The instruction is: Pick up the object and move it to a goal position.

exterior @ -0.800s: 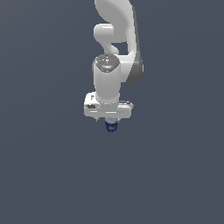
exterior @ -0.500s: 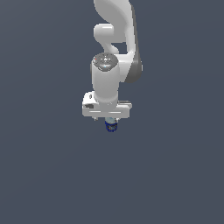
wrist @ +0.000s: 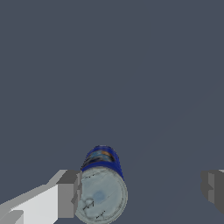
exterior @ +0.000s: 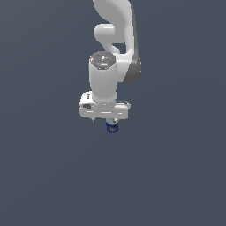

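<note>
- Blue-walled little can [wrist: 101, 183]: likely light, stiff and slick, so you should pinch its curved sides.
- Your pincer [wrist: 142, 192] stands spread, one finger [wrist: 68, 193] touching it.

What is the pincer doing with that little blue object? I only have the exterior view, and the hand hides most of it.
Observer: In the wrist view the pincer is open and has not closed on the object.
Operator: Is the object centred between the fingers?
Observer: No. One finger sits against its side, and the other finger stands well apart from it.
Operator: Which end faces the wrist camera?
Observer: The pale whitish end. The dark blue body with a label band runs away behind it.
</note>
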